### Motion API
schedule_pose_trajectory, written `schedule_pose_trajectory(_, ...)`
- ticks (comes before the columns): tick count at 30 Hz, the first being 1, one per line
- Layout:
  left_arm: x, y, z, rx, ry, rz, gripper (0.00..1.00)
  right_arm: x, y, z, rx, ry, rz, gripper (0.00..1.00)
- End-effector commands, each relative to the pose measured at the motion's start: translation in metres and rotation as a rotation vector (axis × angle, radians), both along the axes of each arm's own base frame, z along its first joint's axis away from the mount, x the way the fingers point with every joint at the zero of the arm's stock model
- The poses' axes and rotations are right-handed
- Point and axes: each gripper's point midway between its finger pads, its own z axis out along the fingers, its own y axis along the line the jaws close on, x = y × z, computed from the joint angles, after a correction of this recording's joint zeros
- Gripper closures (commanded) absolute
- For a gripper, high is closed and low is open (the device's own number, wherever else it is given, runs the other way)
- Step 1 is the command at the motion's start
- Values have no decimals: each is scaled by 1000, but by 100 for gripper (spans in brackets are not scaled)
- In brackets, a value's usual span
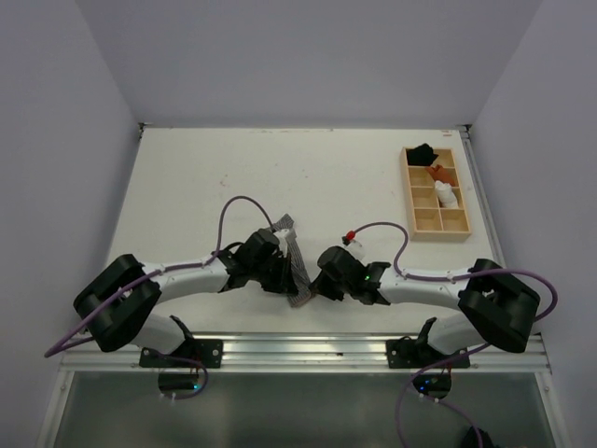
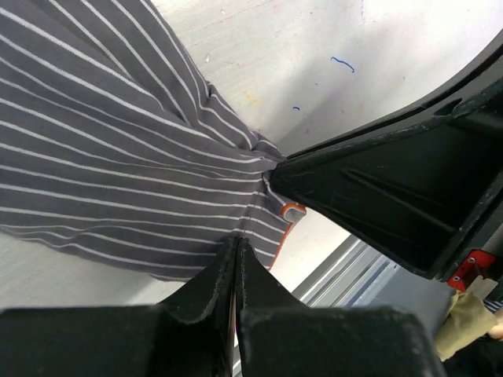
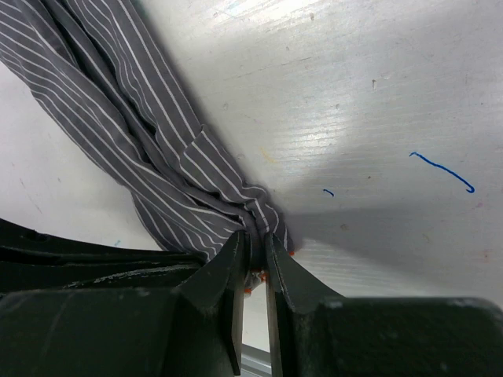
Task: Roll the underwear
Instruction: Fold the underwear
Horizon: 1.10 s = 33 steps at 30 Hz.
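The white flat table (image 1: 233, 168) is the biggest thing, and the light wooden tray (image 1: 438, 235) with small compartments lies on its far right part. I use this tray as my mark for every place.

My left arm (image 1: 177, 275) and my right arm (image 1: 429, 285), both white with black joints, reach toward each other. They meet to the left of the tray and nearer to me than it.

The underwear (image 1: 294, 266), a soft grey cloth with fine white stripes and a thin orange edging (image 2: 292, 210), lies on the table well apart from the tray, on its left and nearer side. It is drawn out as a long, wrinkled band between my two grippers.

My left gripper (image 2: 236, 247) has its fingers pressed together, and they pinch the lower hem of the underwear (image 2: 118, 157). My right gripper (image 3: 255, 243), the one closer to the tray, has its fingers nearly together, and a bunched corner of the underwear (image 3: 157, 133) is caught between them.

Inside the tray, three small bundles sit in the compartments of its far half. The black bundle (image 1: 422, 151) is farthest from me, then comes the orange-brown bundle (image 1: 440, 174), then the white bundle (image 1: 447, 195).

A short blue pen stroke (image 3: 440, 169) marks the table just beside the right gripper, on the tray's left.
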Motion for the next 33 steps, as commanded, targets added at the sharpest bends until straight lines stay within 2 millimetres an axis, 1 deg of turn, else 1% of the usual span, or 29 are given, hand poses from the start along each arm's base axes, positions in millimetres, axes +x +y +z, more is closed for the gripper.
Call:
schedule_pose_trajectory(1, 5, -18, 21, -126, -35, 3, 97, 10, -1, 2, -6, -25, -85, 100)
schedule_pose_trajectory(3, 6, -18, 23, -127, -42, 9, 98, 9, -1, 3, -6, -29, -90, 100)
schedule_pose_trajectory(8, 12, -14, 36, -129, -81, 35, 98, 9, -4, 6, -4, -35, -110, 100)
schedule_pose_trajectory(11, 11, -17, 43, -148, -80, 35, 99, 8, -6, 5, -9, -33, -111, 100)
schedule_pose_trajectory(13, 9, -17, 43, -150, -76, 35, 99, 8, -6, 5, -7, -32, -115, 100)
schedule_pose_trajectory(17, 0, -17, 31, -150, -41, 33, 100, 7, -5, 6, -4, -35, -118, 100)
schedule_pose_trajectory(18, -5, -16, 26, -158, -22, 35, 100, 7, -5, 7, -2, -37, -120, 100)
schedule_pose_trajectory(22, -14, -17, 15, -160, -10, 31, 100, 8, -4, 7, -3, -34, -126, 100)
schedule_pose_trajectory(23, -15, -17, 13, -156, -18, 31, 100, 8, -3, 6, -1, -29, -131, 100)
schedule_pose_trajectory(25, -14, -12, 3, -123, -21, 52, 100, 8, 1, 6, 11, -23, -133, 100)
schedule_pose_trajectory(26, -14, -10, -5, -102, -14, 49, 100, 8, 4, 8, 21, -22, -129, 100)
schedule_pose_trajectory(28, -12, -8, -12, -71, -15, 58, 100, 5, 10, 7, 24, -16, -116, 100)
schedule_pose_trajectory(29, -12, -7, -17, -58, -7, 58, 100, 5, 14, 10, 32, -16, -107, 100)
schedule_pose_trajectory(32, -13, -4, -20, -45, -8, 62, 100, 1, 19, 16, 32, -12, -74, 93)
schedule_pose_trajectory(33, -13, -1, -21, -34, -9, 63, 100, -1, 13, 15, 0, -7, -70, 89)
